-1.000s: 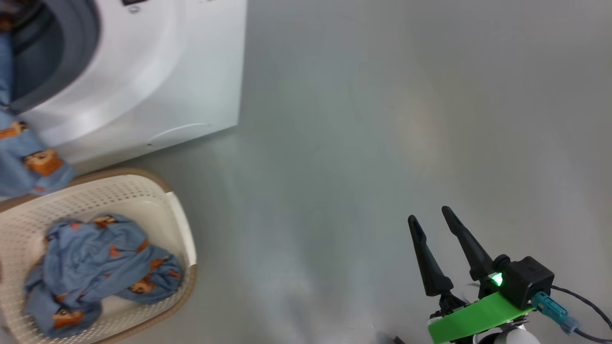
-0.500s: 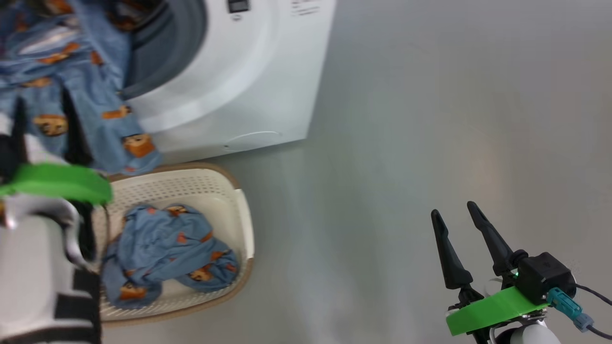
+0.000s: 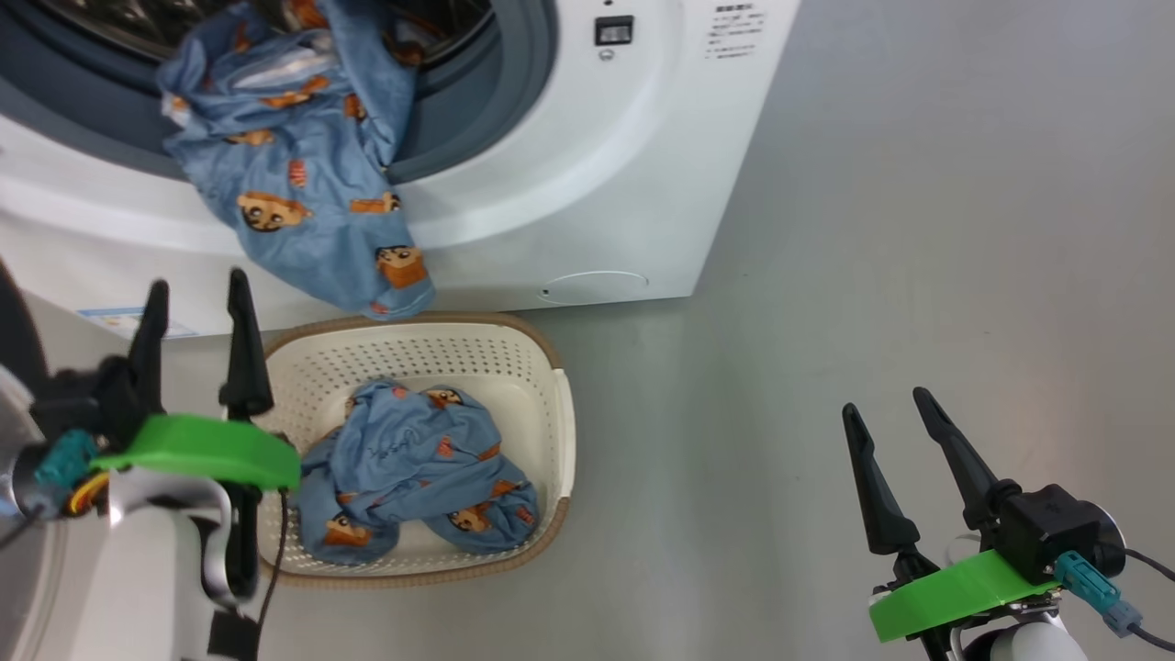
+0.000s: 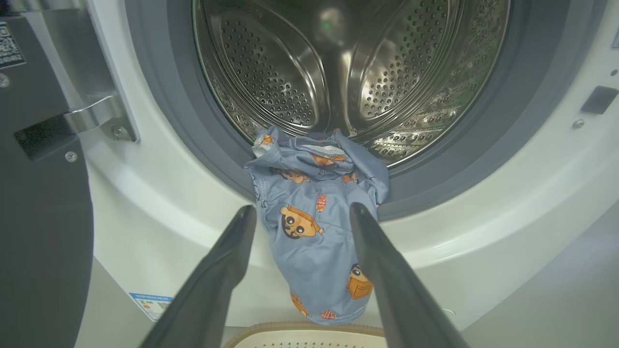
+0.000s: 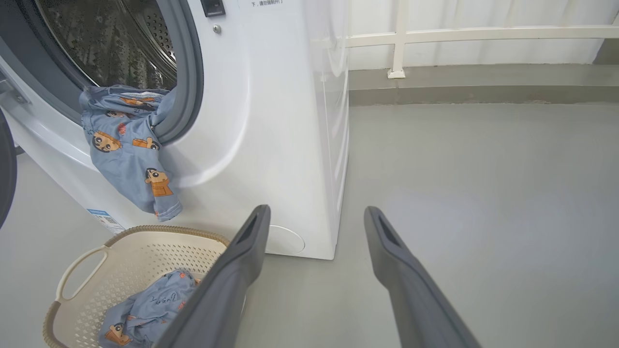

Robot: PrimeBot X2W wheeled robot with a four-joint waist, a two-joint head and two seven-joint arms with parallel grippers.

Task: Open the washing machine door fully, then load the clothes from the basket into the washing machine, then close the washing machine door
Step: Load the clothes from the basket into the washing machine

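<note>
Jaws spread and empty on my left gripper (image 3: 199,280) and right gripper (image 3: 885,401), I see one blue cartoon-print garment (image 4: 314,227) hanging from the washing machine (image 3: 597,184) mouth just ahead of the left pair (only half in, I reckon, so it sags out), another in the basket (image 3: 562,431) beneath.

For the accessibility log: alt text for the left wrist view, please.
A blue cartoon-print garment hangs out of the washing machine, draped over its grey gasket above the basket. The open left pincer points at it, holding nothing.

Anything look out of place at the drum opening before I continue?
Yes: a blue printed garment hangs half out of the washing machine, draped over the gasket toward the basket. The door would likely trap it.
</note>
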